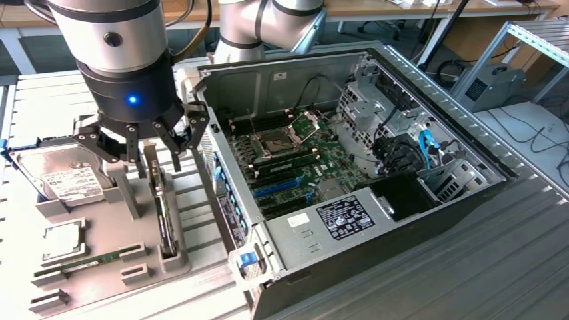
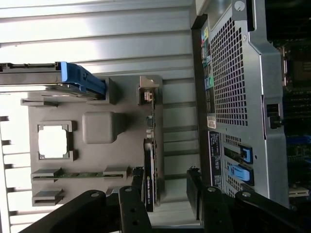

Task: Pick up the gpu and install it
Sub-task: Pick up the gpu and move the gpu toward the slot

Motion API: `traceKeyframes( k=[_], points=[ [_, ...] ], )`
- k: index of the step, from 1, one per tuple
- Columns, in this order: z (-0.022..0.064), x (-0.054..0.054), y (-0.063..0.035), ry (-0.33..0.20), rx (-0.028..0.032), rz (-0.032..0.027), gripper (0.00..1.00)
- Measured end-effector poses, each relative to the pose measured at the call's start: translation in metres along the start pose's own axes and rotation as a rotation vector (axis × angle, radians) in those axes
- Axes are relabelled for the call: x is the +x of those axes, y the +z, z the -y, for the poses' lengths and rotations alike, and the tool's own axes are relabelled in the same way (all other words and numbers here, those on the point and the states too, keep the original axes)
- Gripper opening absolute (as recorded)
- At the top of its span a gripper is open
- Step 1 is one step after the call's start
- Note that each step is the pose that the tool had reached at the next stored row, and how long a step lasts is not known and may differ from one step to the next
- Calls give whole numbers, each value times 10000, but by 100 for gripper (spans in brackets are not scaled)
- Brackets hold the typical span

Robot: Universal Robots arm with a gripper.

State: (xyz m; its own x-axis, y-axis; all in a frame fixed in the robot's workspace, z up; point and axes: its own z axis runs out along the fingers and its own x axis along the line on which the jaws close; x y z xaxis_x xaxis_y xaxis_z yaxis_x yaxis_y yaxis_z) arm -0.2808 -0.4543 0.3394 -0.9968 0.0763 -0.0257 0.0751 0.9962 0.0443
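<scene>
Hand (image 1: 142, 153) spread wide above upright gpu (image 1: 162, 213), left of exterior frame. Card lies close to one finger (image 2: 132, 206). Risk: an off-centre descent strikes its edge and tips it in the holder (image 1: 98, 230).

No word or number can be read with certainty. At the exterior view's left the white label (image 1: 71, 185) on the hard drive (image 1: 36, 163) carries rows of dark print, and at lower centre the power supply (image 1: 302, 243) bears a black label (image 1: 347, 219) and a white sticker (image 1: 300, 218), all too fine to make out. In the wrist view a dark label (image 2: 215, 158) and a small red-and-white sticker (image 2: 211, 121) stand on the case's rear panel (image 2: 238, 73), and a small pale marking (image 2: 148, 187) sits on the gpu (image 2: 148, 160), all likewise illegible.
</scene>
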Motion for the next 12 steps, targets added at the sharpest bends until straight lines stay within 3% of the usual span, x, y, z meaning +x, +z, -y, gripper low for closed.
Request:
traceKeyframes(
  k=[12],
  points=[
    [1, 1, 29, 0, 0, 0, 48]
  ],
)
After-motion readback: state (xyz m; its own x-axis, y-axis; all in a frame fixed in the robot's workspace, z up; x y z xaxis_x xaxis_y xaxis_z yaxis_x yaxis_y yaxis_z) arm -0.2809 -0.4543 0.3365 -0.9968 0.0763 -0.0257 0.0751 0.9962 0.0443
